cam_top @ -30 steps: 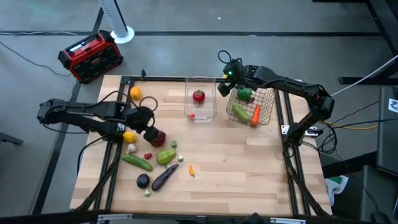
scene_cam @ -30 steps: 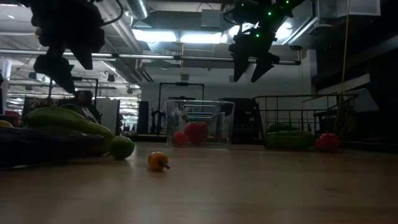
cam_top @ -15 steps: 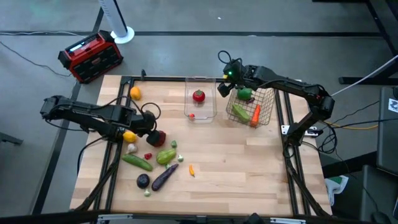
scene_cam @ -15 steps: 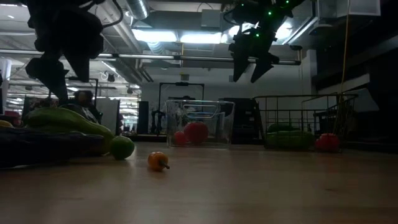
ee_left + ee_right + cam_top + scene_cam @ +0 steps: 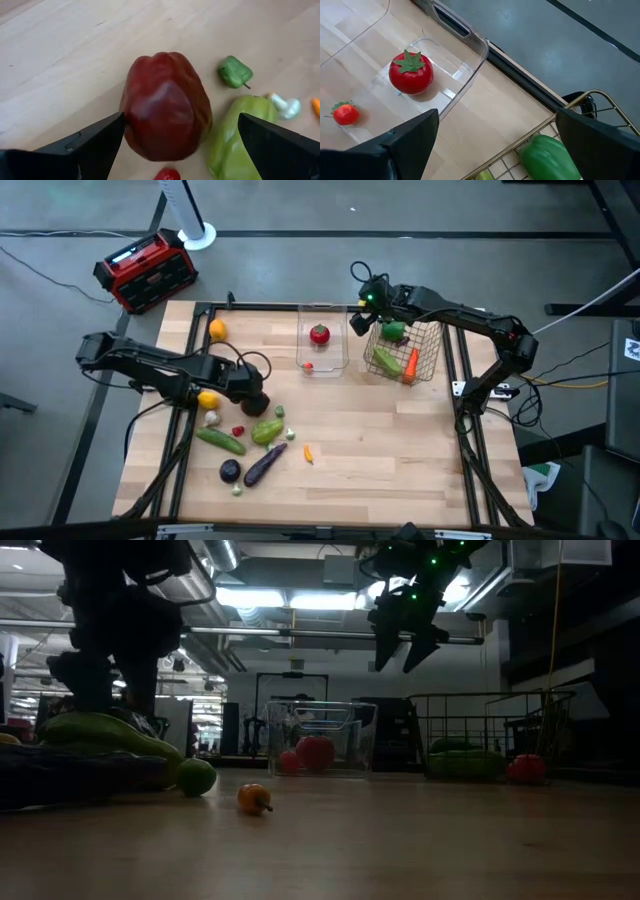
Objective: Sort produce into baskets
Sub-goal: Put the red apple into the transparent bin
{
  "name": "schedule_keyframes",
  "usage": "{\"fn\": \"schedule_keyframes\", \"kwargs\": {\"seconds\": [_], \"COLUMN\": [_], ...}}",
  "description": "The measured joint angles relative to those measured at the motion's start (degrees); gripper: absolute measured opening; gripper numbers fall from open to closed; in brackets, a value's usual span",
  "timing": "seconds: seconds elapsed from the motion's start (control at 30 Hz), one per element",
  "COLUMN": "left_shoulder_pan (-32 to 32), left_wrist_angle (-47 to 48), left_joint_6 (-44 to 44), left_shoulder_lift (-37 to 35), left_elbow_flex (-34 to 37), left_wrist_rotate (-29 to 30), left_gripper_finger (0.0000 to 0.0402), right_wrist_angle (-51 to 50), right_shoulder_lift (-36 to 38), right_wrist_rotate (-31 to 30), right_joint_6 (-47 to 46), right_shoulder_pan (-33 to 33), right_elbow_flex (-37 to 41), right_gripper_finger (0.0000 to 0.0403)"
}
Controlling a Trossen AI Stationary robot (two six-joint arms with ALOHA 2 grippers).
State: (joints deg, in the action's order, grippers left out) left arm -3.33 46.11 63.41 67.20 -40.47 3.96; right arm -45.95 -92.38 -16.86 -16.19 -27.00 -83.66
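A dark red apple (image 5: 165,112) lies on the table, and my left gripper (image 5: 180,150) stands open just above it, one finger on each side, pointing steeply down; whether a finger touches it does not show. In the high view my left gripper (image 5: 250,387) hides part of the apple. Around it lie a lemon (image 5: 207,399), garlic (image 5: 211,418), a cucumber (image 5: 220,440), a light green pepper (image 5: 266,430) and an eggplant (image 5: 263,465). My right gripper (image 5: 362,320) hangs open, high between the clear bin (image 5: 322,362) and the wire basket (image 5: 430,350).
The clear bin holds a red tomato (image 5: 411,74) and a small red fruit (image 5: 345,114). The wire basket holds a green pepper (image 5: 550,160), a cucumber and a carrot (image 5: 411,363). An orange fruit (image 5: 217,331) lies far left, a tiny orange chili (image 5: 308,452) mid-table. A red-black box (image 5: 145,270) stands off the table.
My left gripper has come down, tipping more steeply downward, until it partly covers the dark red apple in the high view. Its fingers have stayed open. No produce has moved.
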Motion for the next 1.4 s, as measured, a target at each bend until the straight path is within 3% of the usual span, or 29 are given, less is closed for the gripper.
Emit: {"fn": "schedule_keyframes", "kwargs": {"seconds": [0.43, 0.57, 0.83, 1.1, 1.2, 1.4], "left_shoulder_pan": [-0.01, 0.00, 0.20, 4.89, 7.16, 11.61], "left_wrist_angle": [-1.85, -2.19, -6.14, -6.92, -10.40, -26.49], "left_joint_6": [1.24, 1.30, 0.65, -7.13, -9.63, -15.92], "left_shoulder_lift": [6.10, 6.62, 5.88, 0.68, -1.78, -3.93], "left_elbow_flex": [0.01, 0.20, 1.57, -2.36, -4.31, -4.83], "left_wrist_rotate": [0.92, 1.27, 1.12, 1.27, 1.29, 1.60], "left_gripper_finger": [0.0382, 0.0365, 0.0301, 0.0303, 0.0304, 0.0305], "right_wrist_angle": [0.00, 0.00, 0.02, 0.01, 0.02, 0.18], "right_shoulder_lift": [0.00, 0.00, 0.00, 0.00, 0.00, 0.00], "right_wrist_rotate": [0.02, 0.02, 0.02, 0.01, 0.02, 0.02], "right_joint_6": [0.00, 0.00, 0.00, 0.01, 0.00, 0.01], "right_shoulder_pan": [0.00, 0.00, 0.00, 0.00, 0.00, 0.00], "right_elbow_flex": [0.00, 0.00, 0.00, 0.00, 0.00, 0.00], "right_gripper_finger": [0.0397, 0.0397, 0.0397, 0.0397, 0.0397, 0.0397]}}
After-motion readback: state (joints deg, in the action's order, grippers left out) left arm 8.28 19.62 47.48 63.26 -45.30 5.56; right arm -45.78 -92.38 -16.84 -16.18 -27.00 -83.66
